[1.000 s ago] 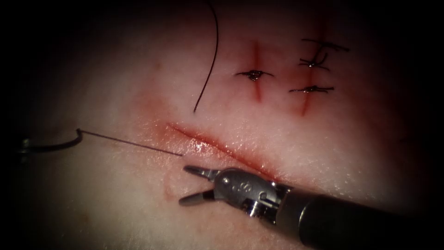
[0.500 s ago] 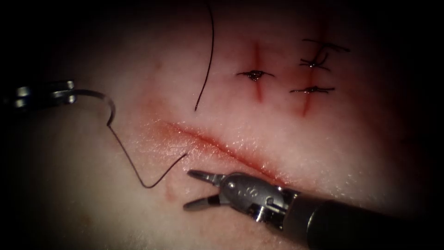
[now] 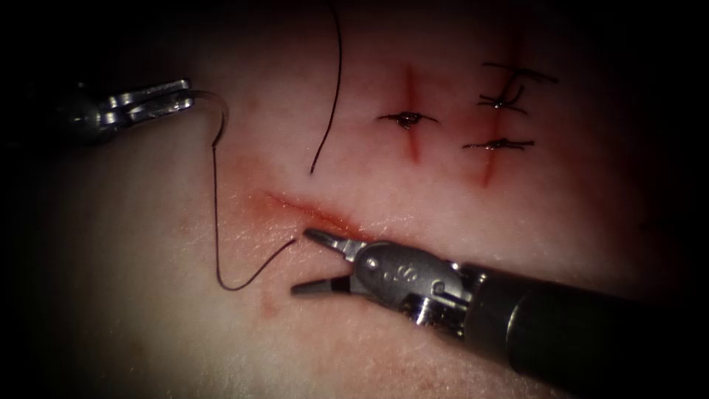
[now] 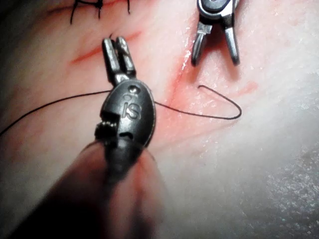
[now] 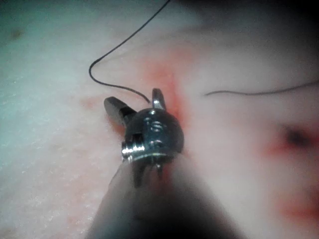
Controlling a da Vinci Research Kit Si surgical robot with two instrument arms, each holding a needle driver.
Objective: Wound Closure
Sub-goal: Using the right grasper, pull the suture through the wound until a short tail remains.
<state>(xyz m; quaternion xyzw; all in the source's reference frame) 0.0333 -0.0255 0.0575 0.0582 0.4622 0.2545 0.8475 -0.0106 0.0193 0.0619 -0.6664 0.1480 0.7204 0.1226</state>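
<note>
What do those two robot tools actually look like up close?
Each is a small silvery metal pincer, left pincer, right pincer, with two slim tapered fingers hinged on a rounded grey metal knuckle stamped with raised lettering. Behind the knuckle runs a dark, smooth round shaft.

Left tool point(image 3: 159, 100): seen at the upper left of the endoscope view, with its thin shaft coming in from the left edge.
Left jaws: closed tight on the needle point(image 3: 214, 111), which is held by one end of its curve and is out of the tissue point(image 3: 133, 295).
Right tool point(image 3: 314, 262): seen low in the endoscope view, with its thick dark shaft point(image 3: 576, 332) coming in from the lower right.
Right jaws: spread wide apart, pointed left, with nothing held between them.
Right wrist: bent a little at the silver joint.
</note>
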